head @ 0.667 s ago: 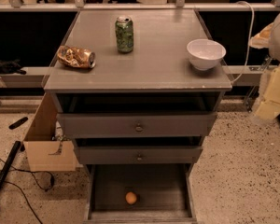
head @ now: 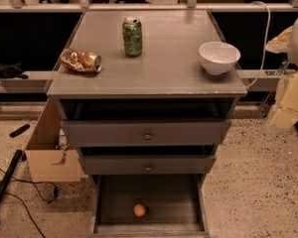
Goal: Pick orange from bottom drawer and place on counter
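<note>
The orange (head: 139, 210) lies on the dark floor of the bottom drawer (head: 109, 207), which is pulled open at the foot of the grey cabinet. The counter (head: 159, 68) is the cabinet's flat grey top. My gripper (head: 289, 103) shows as a pale yellow and white shape at the right edge, beside the cabinet's right side. It is higher than the counter, far above and to the right of the orange, and touches nothing.
On the counter stand a green can (head: 132, 36), a crumpled gold-brown can (head: 81, 60) at the left and a white bowl (head: 219, 57) at the right. Two knobbed drawers (head: 148, 133) stick out above the bottom drawer. A cardboard box (head: 47, 152) and cables lie on the floor to the left.
</note>
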Controlling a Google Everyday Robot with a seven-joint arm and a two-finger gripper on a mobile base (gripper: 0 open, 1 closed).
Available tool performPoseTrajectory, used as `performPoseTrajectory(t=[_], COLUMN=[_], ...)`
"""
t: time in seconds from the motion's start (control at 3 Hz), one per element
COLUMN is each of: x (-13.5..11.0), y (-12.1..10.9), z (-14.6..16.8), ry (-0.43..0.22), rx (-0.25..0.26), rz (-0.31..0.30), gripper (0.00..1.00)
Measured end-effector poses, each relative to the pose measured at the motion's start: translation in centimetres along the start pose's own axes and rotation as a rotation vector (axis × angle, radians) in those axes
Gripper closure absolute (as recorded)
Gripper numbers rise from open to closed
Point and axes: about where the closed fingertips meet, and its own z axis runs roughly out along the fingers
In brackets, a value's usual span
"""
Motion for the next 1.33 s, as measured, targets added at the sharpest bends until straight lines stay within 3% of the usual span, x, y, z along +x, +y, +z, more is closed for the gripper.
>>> performPoseTrajectory(t=[0.33,0.67,1.0,1.33], x=[2.3,4.1,3.9,2.7], y=[1.5,5.7,12.1,14.5], z=[4.9,11.2,22.3,27.6], ry=[-0.081,-0.232,-0.516,-0.716], rx=[-0.076,-0.162,-0.287,-0.334], rz=[0.130,0.264,0.379,0.391], gripper=[0.00,0.00,0.00,0.00])
